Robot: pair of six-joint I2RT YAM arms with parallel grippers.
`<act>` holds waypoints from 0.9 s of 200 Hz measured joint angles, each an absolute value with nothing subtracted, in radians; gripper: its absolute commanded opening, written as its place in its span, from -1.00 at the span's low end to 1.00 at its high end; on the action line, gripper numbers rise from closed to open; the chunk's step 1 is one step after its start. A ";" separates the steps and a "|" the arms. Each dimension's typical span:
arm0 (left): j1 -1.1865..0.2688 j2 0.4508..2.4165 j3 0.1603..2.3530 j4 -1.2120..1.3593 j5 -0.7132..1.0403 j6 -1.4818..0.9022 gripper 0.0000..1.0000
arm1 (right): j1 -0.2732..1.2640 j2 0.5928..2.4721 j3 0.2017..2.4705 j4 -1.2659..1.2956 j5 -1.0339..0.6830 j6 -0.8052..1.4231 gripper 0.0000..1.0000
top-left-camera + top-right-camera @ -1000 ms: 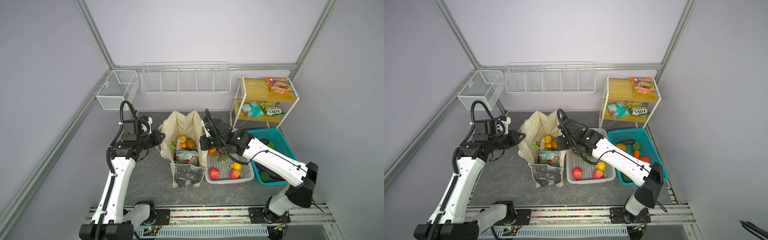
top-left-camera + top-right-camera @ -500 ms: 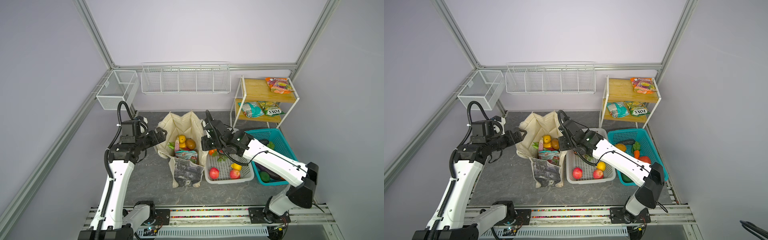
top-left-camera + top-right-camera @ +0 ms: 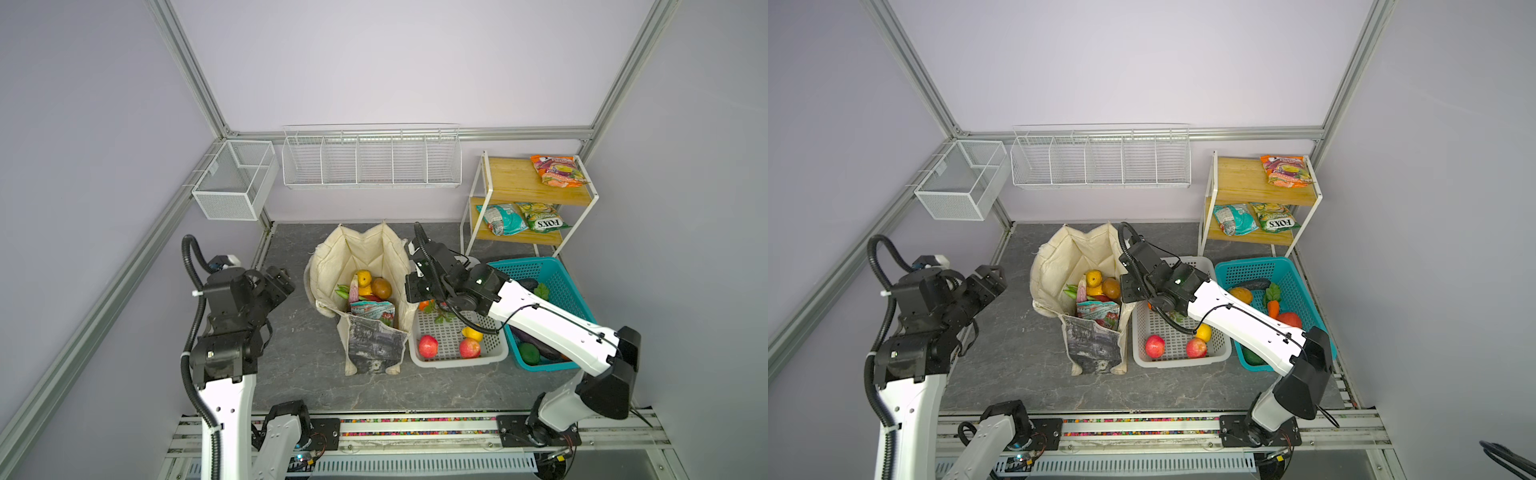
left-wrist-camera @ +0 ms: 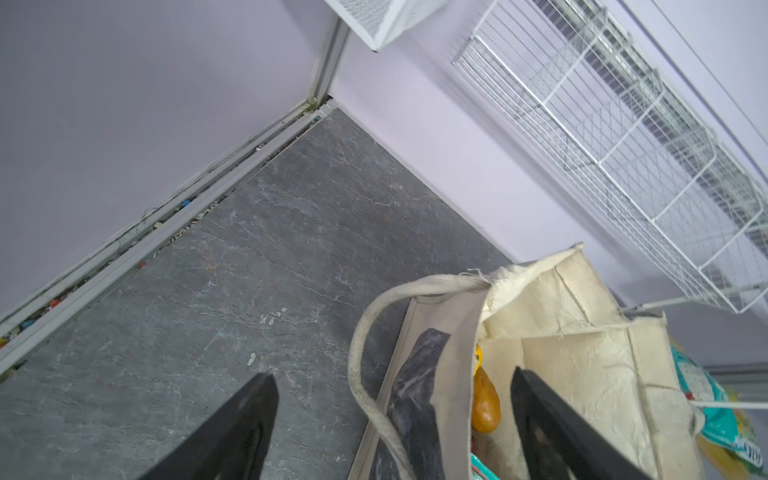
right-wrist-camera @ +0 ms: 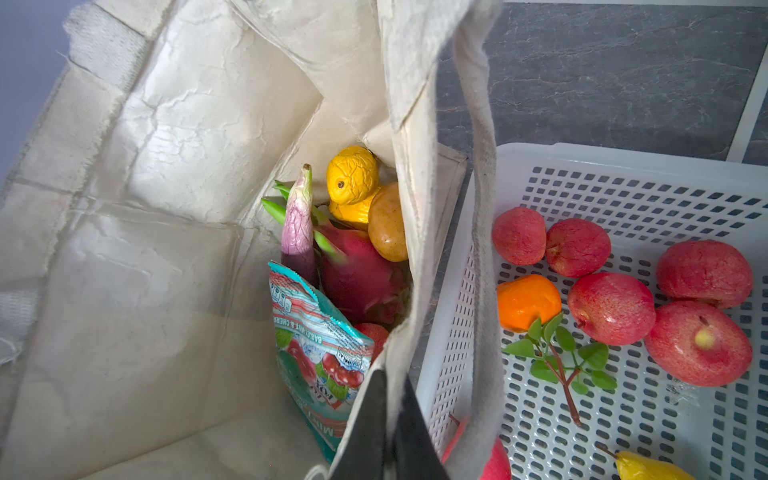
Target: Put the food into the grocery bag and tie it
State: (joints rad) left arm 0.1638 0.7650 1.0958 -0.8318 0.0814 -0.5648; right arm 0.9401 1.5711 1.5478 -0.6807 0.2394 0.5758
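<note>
One grocery bag [image 3: 365, 253] is counted at the right gripper [image 5: 392, 384]; inside it are found one dragon fruit [image 5: 357, 274], two yellow pieces [image 5: 351, 176], one orange-brown piece [image 5: 386, 224], one purple piece [image 5: 297, 224], one teal packet [image 5: 320, 345]; beside that gripper, one white basket [image 5: 623, 158] is seen, with five red fruits [image 5: 611, 307] shown whole.

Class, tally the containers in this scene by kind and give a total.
Wire wall baskets: 2
Plastic baskets: 2
Canvas tote: 1
Total: 5
</note>
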 measured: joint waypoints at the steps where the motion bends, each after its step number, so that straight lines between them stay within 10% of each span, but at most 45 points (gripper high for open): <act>1: 0.167 0.763 1.092 -0.831 0.084 -0.566 0.72 | 0.940 1.571 1.548 -0.681 0.239 0.575 -0.83; 180: 0.295 0.978 0.612 -0.408 0.637 -0.778 0.39 | 0.937 1.560 1.514 -0.630 0.216 0.553 -0.82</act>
